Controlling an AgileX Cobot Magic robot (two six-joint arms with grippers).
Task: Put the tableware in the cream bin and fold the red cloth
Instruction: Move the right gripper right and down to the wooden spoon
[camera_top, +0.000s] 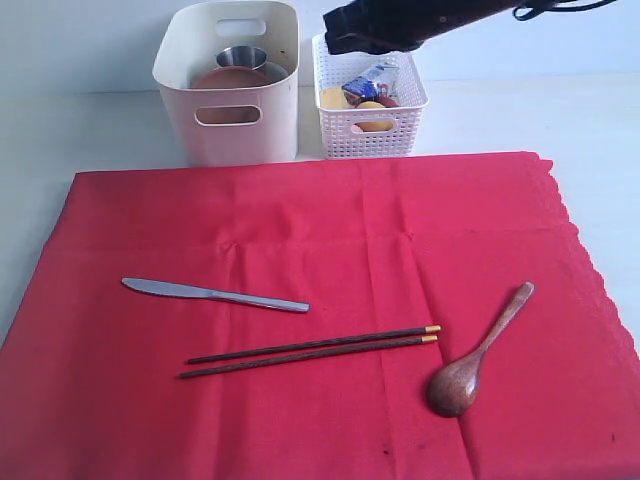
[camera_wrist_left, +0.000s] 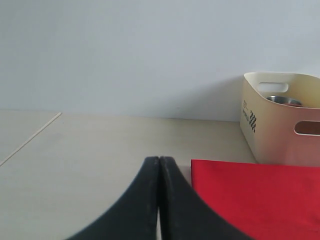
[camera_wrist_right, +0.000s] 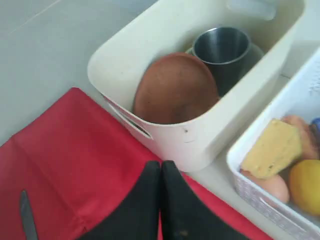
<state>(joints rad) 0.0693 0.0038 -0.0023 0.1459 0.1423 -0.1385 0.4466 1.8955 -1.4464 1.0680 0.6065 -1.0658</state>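
The red cloth (camera_top: 320, 300) lies spread flat on the table. On it rest a steel knife (camera_top: 215, 293), dark chopsticks (camera_top: 310, 350) with yellow tips, and a brown wooden spoon (camera_top: 478, 355). Behind the cloth stands the cream bin (camera_top: 230, 110), holding a wooden plate (camera_wrist_right: 175, 87) on edge and a steel cup (camera_wrist_right: 222, 47). My right gripper (camera_wrist_right: 160, 164) is shut and empty, hovering over the cloth's far edge beside the bin; in the exterior view it hangs (camera_top: 335, 38) above the white basket. My left gripper (camera_wrist_left: 159, 160) is shut and empty over bare table, left of the cloth's corner (camera_wrist_left: 250, 195).
A white perforated basket (camera_top: 370, 135) stands right of the bin with cheese (camera_wrist_right: 272, 147), a lemon (camera_wrist_right: 305, 185) and other food inside. The cloth's scalloped edge (camera_top: 585, 250) runs down the right side. Pale tabletop (camera_wrist_left: 90, 150) surrounds the cloth.
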